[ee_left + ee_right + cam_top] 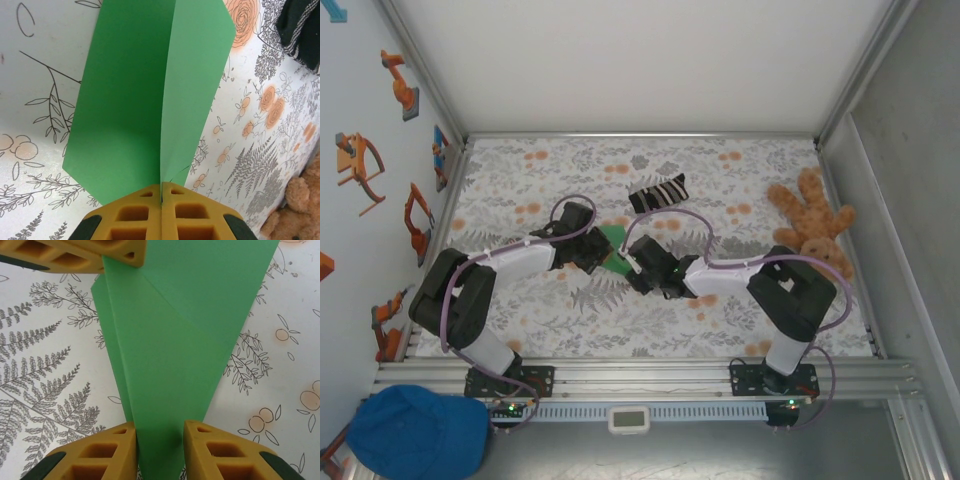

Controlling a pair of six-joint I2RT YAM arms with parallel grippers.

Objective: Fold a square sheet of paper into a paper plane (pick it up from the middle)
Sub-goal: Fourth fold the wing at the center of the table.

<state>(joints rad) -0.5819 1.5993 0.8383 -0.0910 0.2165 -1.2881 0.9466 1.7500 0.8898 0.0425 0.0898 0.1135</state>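
Plain bright green over the whole square sheet of paper, a little darker on the shaded side of the fold (an even, flat tone). Ochre yellow on the fingers of the left gripper and of the right gripper, with dark green at the outer corners. White table cover printed with grey ferns and leaves, thin black twigs and orange flowers. Black-and-white stripes on the sock. Light brown for the teddy bear. Strong blue for the cap. Black and white on both arms. Orange stickers on the pale blue wall
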